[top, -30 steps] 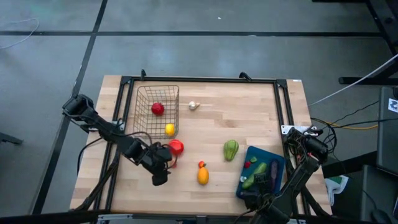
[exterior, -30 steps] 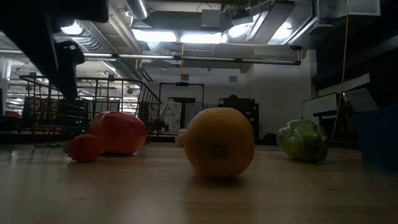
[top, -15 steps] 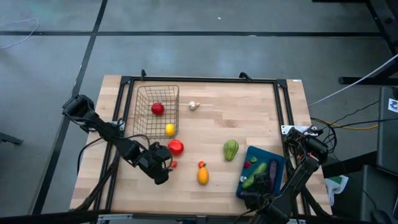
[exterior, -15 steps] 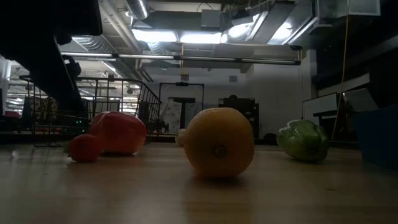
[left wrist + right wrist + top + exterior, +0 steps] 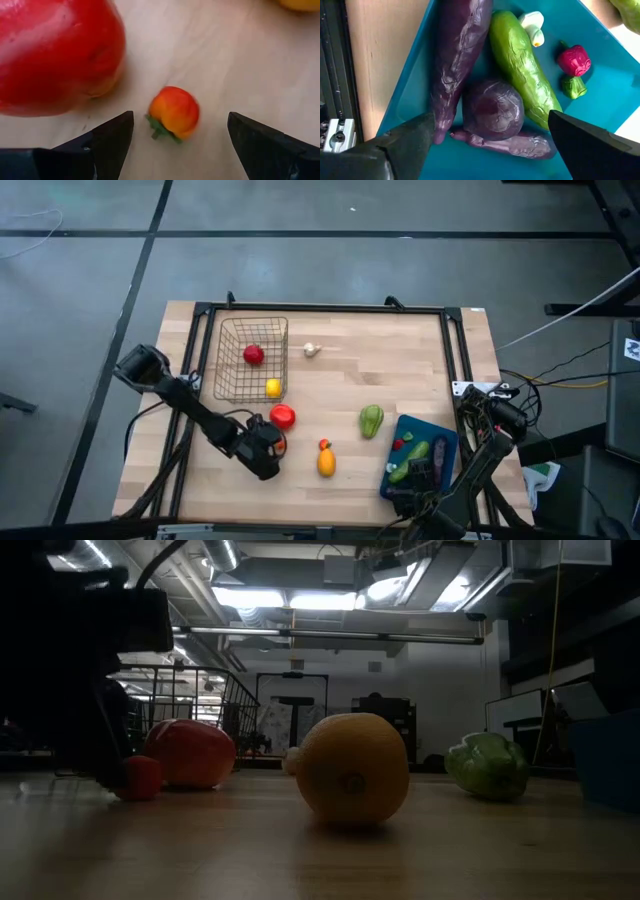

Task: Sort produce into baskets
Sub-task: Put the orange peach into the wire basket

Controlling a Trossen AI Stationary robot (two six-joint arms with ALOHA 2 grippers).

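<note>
A small red-orange tomato [image 5: 174, 112] lies on its side on the wood, next to a big red tomato [image 5: 55, 50]. My left gripper [image 5: 180, 125] is open and low over the table [image 5: 340, 380], one finger on each side of the small tomato [image 5: 281, 444], touching nothing. The wire basket [image 5: 228, 360] holds a red tomato [image 5: 253, 355] and a yellow lemon [image 5: 273, 388]. My right gripper [image 5: 490, 130] hangs open above the teal tray [image 5: 443, 442]. In the tray lie two purple eggplants [image 5: 492, 107], a green cucumber [image 5: 520, 60], a garlic [image 5: 532, 22] and a small red piece [image 5: 574, 59].
An orange fruit [image 5: 326, 463] with a small orange piece [image 5: 323, 444] beside it lies near the front middle. A green pepper [image 5: 371, 420] lies left of the tray. A white garlic [image 5: 312, 349] rests to the right of the basket. Bare wood fills the table's far right.
My left gripper has come down toward the table and a little toward the right, staying open. Its fingers now stand around the small tomato. No produce has moved.
</note>
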